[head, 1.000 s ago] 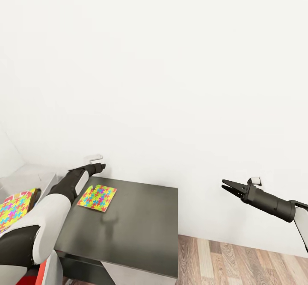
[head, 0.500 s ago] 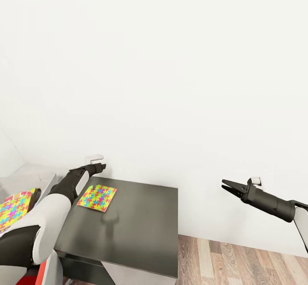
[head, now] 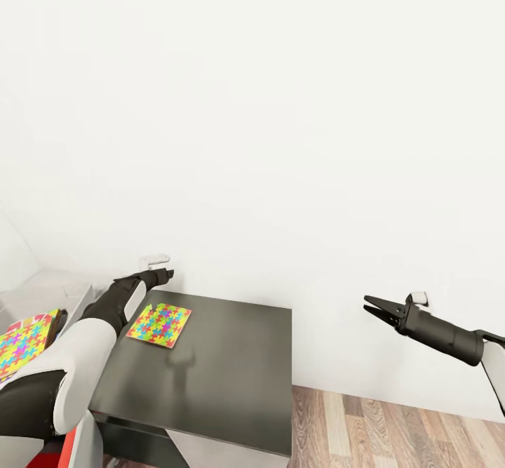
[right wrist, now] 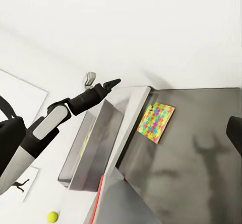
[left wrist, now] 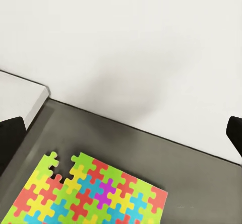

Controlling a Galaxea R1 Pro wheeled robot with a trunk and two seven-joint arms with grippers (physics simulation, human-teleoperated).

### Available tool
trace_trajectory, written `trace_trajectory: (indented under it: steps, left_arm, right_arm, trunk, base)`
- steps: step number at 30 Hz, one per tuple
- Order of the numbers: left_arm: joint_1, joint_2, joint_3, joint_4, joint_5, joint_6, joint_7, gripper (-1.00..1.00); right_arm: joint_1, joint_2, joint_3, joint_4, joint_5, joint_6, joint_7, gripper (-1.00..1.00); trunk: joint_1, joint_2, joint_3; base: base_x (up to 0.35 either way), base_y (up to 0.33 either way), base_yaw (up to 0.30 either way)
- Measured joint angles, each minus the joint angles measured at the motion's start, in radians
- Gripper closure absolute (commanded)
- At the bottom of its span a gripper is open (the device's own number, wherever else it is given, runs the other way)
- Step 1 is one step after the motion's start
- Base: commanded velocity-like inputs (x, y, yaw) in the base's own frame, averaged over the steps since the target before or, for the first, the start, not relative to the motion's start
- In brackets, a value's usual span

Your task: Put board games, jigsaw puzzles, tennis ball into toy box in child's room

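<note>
One jigsaw puzzle (head: pixel 159 324) lies flat on the dark grey cabinet section of the table (head: pixel 231 363), near its back left corner; the left wrist view shows the same puzzle (left wrist: pixel 91 196) from just above. My left gripper (head: pixel 163 271) hovers open past the puzzle, close to the white wall, holding nothing. A second jigsaw puzzle (head: pixel 21 342) sits at the far left, partly behind my left arm, apparently inside the light grey toy box (head: pixel 52 291). My right gripper (head: pixel 366 303) hangs open and empty over the floor, right of the table. A tennis ball (right wrist: pixel 52 216) appears small and far off; its support is unclear.
The white wall (head: pixel 280 138) runs right behind the table. Wood-plank floor (head: pixel 393 426) lies to the right of the cabinet section. A black silhouette picture (right wrist: pixel 20 186) hangs on a wall.
</note>
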Motion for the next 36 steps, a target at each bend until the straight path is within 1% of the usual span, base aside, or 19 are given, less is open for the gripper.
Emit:
trace_trajectory:
  steps: [9, 36]
  left_arm:
    - [0.0, -0.001, -0.002, 0.003, 0.0, -0.001, 0.0, -1.0]
    - [0.0, -0.001, -0.003, 0.004, 0.0, -0.001, 0.001, -1.0]
  right_arm:
    - [0.0, -0.001, 0.001, 0.026, 0.0, 0.0, 0.0, -1.0]
    - [0.0, -0.002, 0.001, 0.029, 0.0, 0.0, 0.0, -1.0]
  trunk:
    - [0.0, 0.0, -0.005]
    - [0.0, 0.0, -0.049]
  base:
    - [0.0, 0.0, 0.0]
    - [0.0, 0.0, 0.0]
